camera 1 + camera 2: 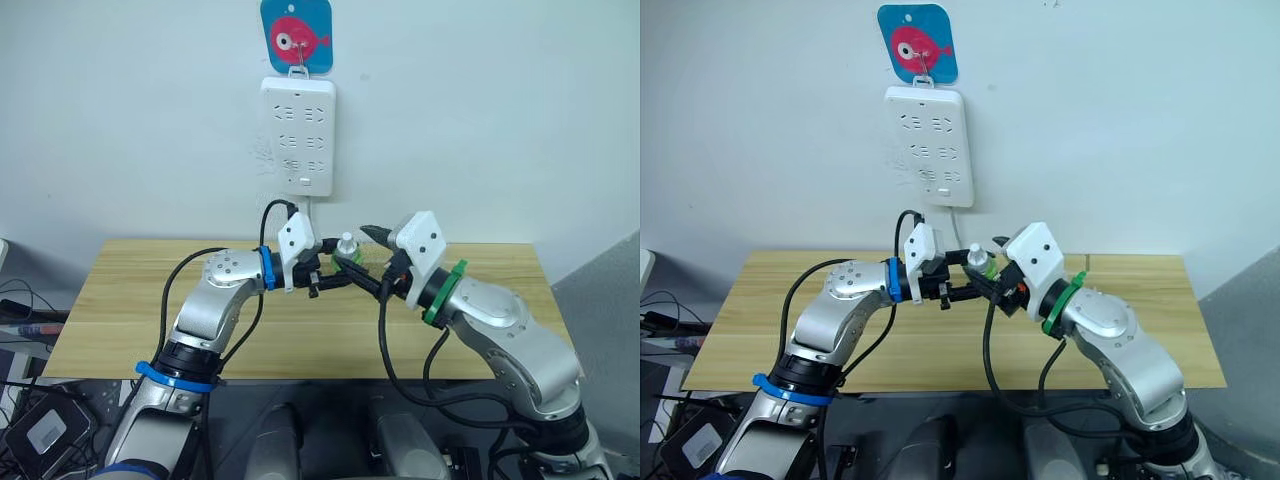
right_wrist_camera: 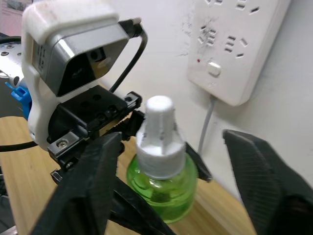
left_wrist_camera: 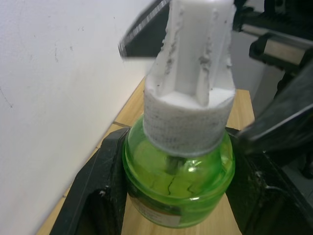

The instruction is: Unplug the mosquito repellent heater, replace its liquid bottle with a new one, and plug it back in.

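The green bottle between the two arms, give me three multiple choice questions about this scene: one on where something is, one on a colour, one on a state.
1. Where does the power strip hang?
A. On the wall above the table
B. Flat on the table
C. On the floor

2. What colour is the cap of the green bottle?
A. Red
B. White
C. Black

3. How is the right end effector?
A. Shut on the bottle
B. Open, fingers either side of the bottle
C. Shut on the strip's cable

Answers: 1 A, it hangs from a hook under the fish sign. 2 B, the right wrist view shows it white. 3 B, the fingers stand apart; the left end effector grips the bottle.
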You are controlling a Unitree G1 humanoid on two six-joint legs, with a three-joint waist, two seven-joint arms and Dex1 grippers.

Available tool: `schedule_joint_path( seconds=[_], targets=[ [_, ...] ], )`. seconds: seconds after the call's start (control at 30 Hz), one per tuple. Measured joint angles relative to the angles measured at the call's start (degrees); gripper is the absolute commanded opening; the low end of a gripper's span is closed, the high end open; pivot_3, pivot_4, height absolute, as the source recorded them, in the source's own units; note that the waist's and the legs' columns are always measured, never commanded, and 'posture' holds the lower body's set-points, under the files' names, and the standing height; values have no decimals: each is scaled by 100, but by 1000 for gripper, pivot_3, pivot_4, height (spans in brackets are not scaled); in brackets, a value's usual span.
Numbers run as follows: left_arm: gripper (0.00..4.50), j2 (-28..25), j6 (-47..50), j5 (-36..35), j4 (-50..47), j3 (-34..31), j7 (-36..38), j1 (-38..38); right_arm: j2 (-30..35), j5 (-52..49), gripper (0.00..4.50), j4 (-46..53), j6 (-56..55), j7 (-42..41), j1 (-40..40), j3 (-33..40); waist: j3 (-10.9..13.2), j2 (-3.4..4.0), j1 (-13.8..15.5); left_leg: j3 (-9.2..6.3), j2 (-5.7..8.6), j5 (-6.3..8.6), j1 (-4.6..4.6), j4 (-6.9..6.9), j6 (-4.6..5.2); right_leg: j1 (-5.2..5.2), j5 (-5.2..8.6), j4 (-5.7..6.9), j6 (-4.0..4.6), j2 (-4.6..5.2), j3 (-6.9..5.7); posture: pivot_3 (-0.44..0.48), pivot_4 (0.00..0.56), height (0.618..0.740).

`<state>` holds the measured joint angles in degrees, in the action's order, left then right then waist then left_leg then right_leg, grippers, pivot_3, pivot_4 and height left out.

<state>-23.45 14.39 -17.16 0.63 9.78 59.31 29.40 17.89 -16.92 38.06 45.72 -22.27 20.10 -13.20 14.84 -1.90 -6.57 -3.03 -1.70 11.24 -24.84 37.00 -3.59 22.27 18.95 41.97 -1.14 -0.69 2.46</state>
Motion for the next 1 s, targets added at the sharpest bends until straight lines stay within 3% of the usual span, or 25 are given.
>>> schedule_joint_path(
  seconds=[0.1,0.13,0.47,0.73,1.0],
  targets=[
    [2288,6,16,0,-6,1,8,0,-7,-10,1173,-45,-54,-57,21,-39,0,0,0,0,0,0,0,0,0,0,0,0,0,-1,0,-178,178,723],
    [2288,4,24,-1,-11,1,12,-1,3,-10,1005,-67,-83,-94,25,-35,-1,0,0,0,0,0,0,0,0,-1,0,0,0,-1,0,-178,178,723],
    [2288,-257,295,-164,-341,10,505,-167,585,-474,1015,-267,-338,-1138,158,84,-1,0,3,0,0,0,2,0,1,-2,0,-1,0,-3,-4,-171,179,723],
    [2288,-735,472,-476,-623,131,1364,-324,1235,-1153,1015,-952,-410,-2779,831,-33,-1,0,9,1,0,0,3,-1,1,-3,0,-4,0,-4,-9,-158,180,723],
    [2288,-731,240,-507,-676,136,1379,-436,1540,-1303,3831,-1327,-413,-3165,1006,26,-1,0,18,0,1,0,2,-1,2,-4,0,-5,0,-2,-5,-165,178,723]
  ],
)
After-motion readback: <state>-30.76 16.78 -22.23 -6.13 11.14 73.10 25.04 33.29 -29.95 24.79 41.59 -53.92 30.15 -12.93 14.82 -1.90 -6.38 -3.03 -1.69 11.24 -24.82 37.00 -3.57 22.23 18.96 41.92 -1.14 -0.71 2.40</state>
